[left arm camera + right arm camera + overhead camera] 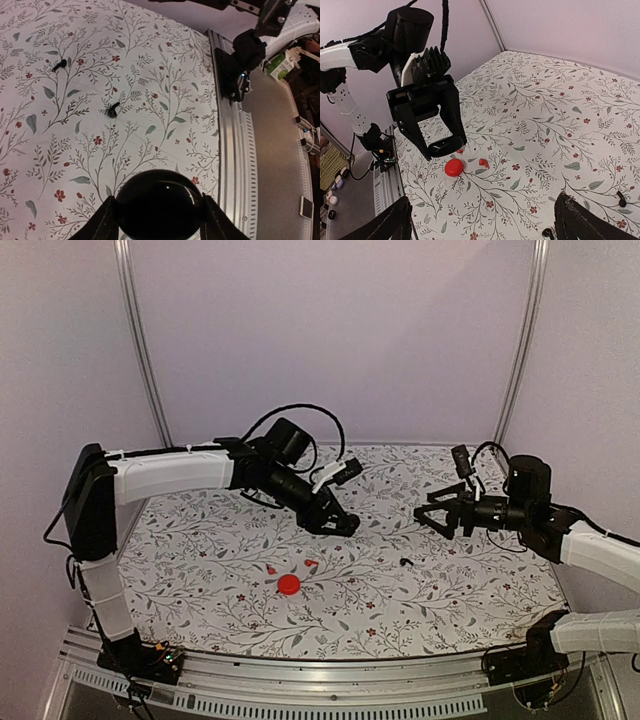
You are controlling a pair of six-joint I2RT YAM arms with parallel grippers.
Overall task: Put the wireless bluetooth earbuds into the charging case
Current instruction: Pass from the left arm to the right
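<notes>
Aloft, left pincer [338,524] clamps black round case [159,202] — right pincer [432,519] spread wide, touching nothing.

Soft, even, diffuse light with a faint lilac cast; I see only weak shadows on the surface [200,570]. Top view: slightly soft, small items barely resolved. Left wrist view: a dull sheen on the glossy black case [160,207] at 6 o'clock; the rail [232,165] bows at 3 o'clock. Right wrist view: its own fingers [577,222], at 5 and 7 o'clock, dark and blurred.
</notes>
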